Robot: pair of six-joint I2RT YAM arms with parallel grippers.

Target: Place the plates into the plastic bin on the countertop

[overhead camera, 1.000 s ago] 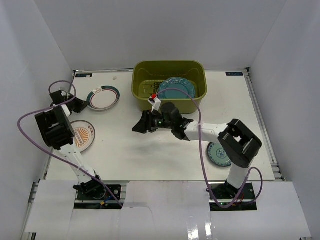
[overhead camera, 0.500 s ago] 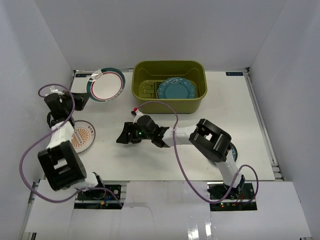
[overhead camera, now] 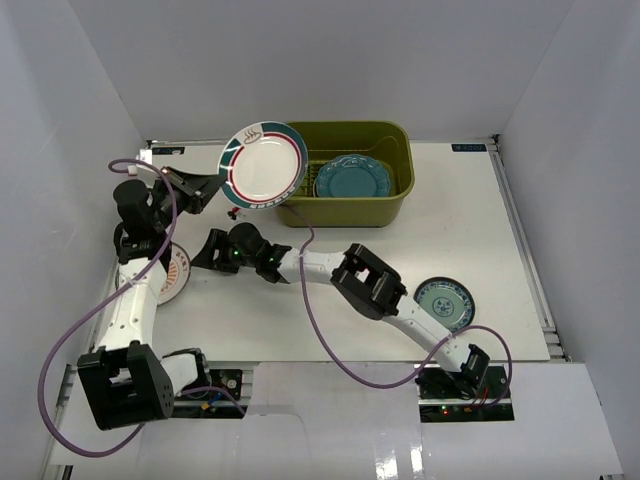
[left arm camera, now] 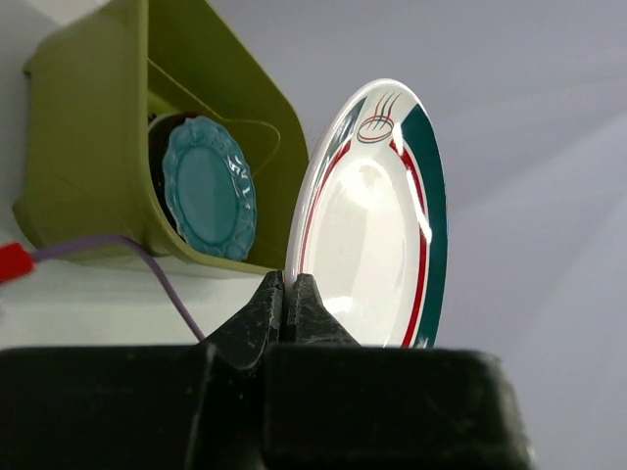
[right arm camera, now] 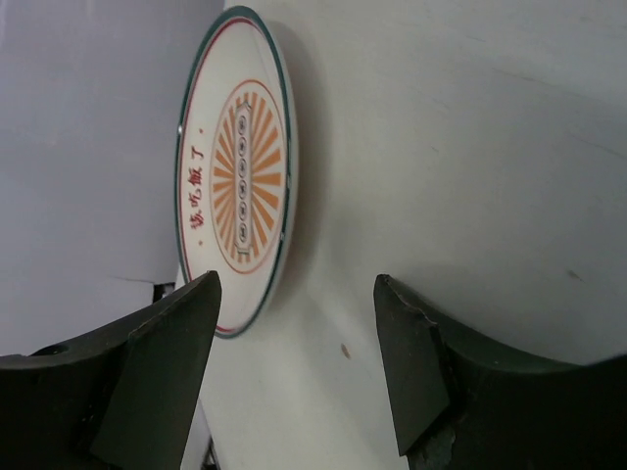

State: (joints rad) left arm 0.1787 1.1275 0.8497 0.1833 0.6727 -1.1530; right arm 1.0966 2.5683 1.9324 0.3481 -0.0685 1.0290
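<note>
My left hand (left arm camera: 289, 299) is clamped on the striped-rim plate (overhead camera: 263, 165), which hangs in the air at the left end of the green bin (overhead camera: 350, 211). Inside the bin lies the teal scalloped plate (overhead camera: 352, 181). My right hand (right arm camera: 296, 294) is spread apart beside the orange-patterned plate (right arm camera: 235, 166), which lies on the tabletop (overhead camera: 520, 230).

Overhead view spans the whole countertop (overhead camera: 480, 200); left wrist view shares its bin (left arm camera: 88, 127), right wrist its orange-patterned plate (right arm camera: 235, 215).

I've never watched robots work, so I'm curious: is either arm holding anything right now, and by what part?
The left gripper pinches the white striped-rim plate by its rim, raised near the bin. The right gripper is open, holding nothing.
</note>
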